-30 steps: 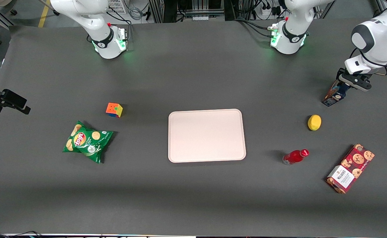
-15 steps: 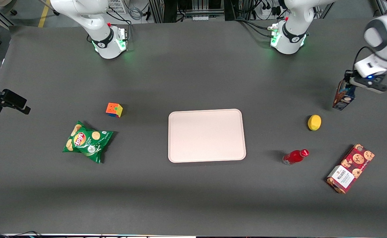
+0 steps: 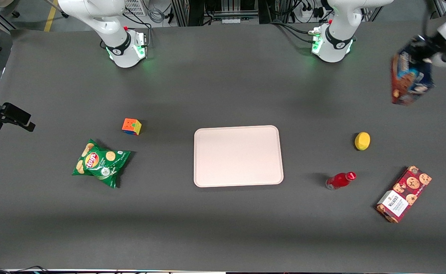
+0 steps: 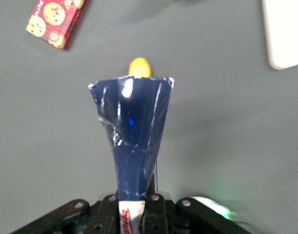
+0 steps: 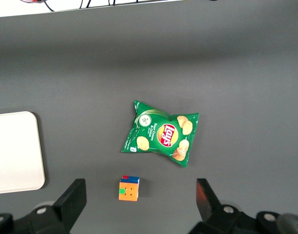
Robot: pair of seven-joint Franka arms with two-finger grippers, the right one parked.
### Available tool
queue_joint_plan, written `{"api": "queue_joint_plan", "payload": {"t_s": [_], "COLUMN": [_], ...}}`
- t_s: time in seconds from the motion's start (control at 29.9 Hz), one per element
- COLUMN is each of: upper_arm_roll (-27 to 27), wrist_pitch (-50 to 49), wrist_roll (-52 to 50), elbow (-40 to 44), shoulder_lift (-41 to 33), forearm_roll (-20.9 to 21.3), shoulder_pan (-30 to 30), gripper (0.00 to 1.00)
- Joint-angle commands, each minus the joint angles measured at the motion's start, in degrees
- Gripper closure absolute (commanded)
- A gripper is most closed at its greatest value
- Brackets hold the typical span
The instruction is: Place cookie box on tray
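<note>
The gripper (image 3: pixel 430 57) pinches the cookie box (image 3: pixel 411 76) tight, high in the air at the working arm's end of the table, probably so it clears the lemon (image 3: pixel 362 140) on its way to the tray (image 3: pixel 238 156).

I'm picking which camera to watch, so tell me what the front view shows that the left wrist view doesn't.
Only the front view shows the chip bag, the puzzle cube, the red bottle and the whole tray. Only the left wrist view shows the cookie box end-on, clamped in the gripper. Both show the box raised off the table, the lemon, the red cookie box and at least part of the tray.
</note>
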Motion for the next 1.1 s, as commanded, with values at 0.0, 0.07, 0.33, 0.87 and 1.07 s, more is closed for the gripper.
{"api": "queue_joint_plan", "payload": {"t_s": [0.0,0.07,0.33,0.87,1.07], "upper_arm_roll": [-7.28,-10.09,-12.83,-12.3,-12.13], "wrist_pitch": [4.1,8.05,30.46,46.66,49.64], "wrist_roll": [-10.79,-13.25,-22.92,-28.03,-28.38], "elbow": [3.52,3.17,-1.22,-2.11,-2.02], "shoulder_lift": [10.58,14.8,29.57,42.5,43.73], "forearm_roll": [-3.2,-3.2,-0.22,13.32,14.55], "shoulder_pan": [-0.01,-0.19,-7.39,-9.42,-9.42], "gripper": [1.0,1.0,1.0,1.0,0.0]}}
